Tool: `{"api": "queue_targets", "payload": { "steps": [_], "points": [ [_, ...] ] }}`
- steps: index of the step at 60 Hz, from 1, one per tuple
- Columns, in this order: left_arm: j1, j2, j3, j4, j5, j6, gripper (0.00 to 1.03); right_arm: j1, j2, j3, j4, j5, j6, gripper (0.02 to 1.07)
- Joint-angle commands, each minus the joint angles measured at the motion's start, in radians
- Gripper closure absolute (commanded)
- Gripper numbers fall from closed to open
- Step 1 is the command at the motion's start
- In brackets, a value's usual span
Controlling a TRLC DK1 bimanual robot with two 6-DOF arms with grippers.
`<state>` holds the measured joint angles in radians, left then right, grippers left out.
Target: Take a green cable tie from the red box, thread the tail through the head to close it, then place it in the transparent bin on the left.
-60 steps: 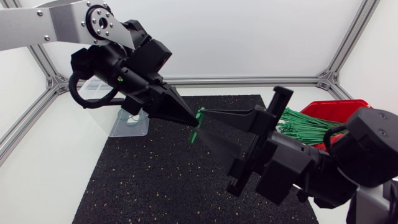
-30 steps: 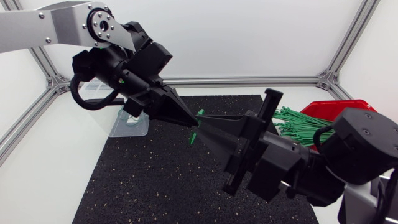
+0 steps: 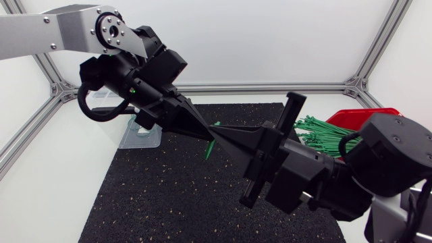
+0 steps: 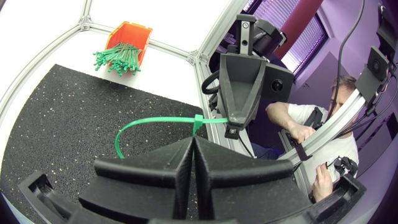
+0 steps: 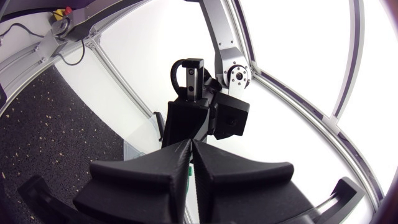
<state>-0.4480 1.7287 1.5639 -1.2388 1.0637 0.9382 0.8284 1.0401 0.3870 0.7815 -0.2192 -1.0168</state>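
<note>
Over the middle of the black mat [image 3: 155, 196], the two claws meet tip to tip. The left gripper [image 3: 205, 137] comes in from 10 o'clock and the right gripper [image 3: 218, 129] from 4 o'clock. Both are clenched on the same green cable tie [image 4: 149, 121], which is held in the air above the mat. In the left wrist view, the left fingers are pressed together on the tie just under its head. The band curves out from there in an open loop, and its tail runs through the head to the right gripper's closed tip. The red box [image 3: 364, 116] sits at the mat's 2 o'clock edge, with a bundle of green ties [image 3: 324, 131] fanning out of it toward the mat. The transparent bin [image 3: 150, 140] stands at the mat's 10 o'clock corner, partly hidden under the left arm.
</note>
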Motion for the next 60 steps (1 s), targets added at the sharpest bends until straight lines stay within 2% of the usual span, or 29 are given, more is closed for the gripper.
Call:
{"api": "queue_targets", "payload": {
  "steps": [1, 4, 15, 21, 31, 38, 42, 49, 60],
  "points": [
    [-0.001, -0.021, -0.022, -0.002, -0.002, -0.012, 1.00, -0.005, 0.009, 0.013, 0.007, 0.006, 0.014, 0.99],
    [-0.001, -0.021, -0.022, -0.001, -0.002, -0.012, 1.00, -0.005, 0.006, 0.012, 0.005, 0.006, 0.014, 0.92],
    [0.000, -0.029, -0.021, 0.001, -0.004, -0.013, 1.00, -0.002, 0.000, 0.004, -0.002, 0.014, 0.014, 0.78],
    [0.000, -0.029, -0.021, 0.002, -0.004, -0.015, 1.00, -0.003, -0.002, 0.000, -0.004, 0.017, 0.011, 0.78],
    [-0.003, -0.029, -0.019, 0.015, -0.005, -0.027, 1.00, -0.008, -0.002, -0.007, -0.004, 0.018, 0.011, 0.79],
    [-0.008, -0.029, -0.016, 0.021, -0.007, -0.036, 1.00, -0.008, -0.002, -0.008, -0.004, 0.018, 0.011, 0.87],
    [-0.008, -0.029, -0.016, 0.022, -0.010, -0.038, 1.00, -0.008, -0.002, -0.007, -0.005, 0.018, 0.011, 0.89],
    [-0.008, -0.029, -0.013, 0.025, -0.015, -0.041, 1.00, -0.012, -0.002, -0.005, -0.018, 0.018, 0.011, 1.01],
    [-0.011, -0.029, -0.005, 0.042, -0.016, -0.067, 1.00, -0.012, -0.018, 0.001, -0.045, 0.018, 0.011, 1.01]
  ]
}}
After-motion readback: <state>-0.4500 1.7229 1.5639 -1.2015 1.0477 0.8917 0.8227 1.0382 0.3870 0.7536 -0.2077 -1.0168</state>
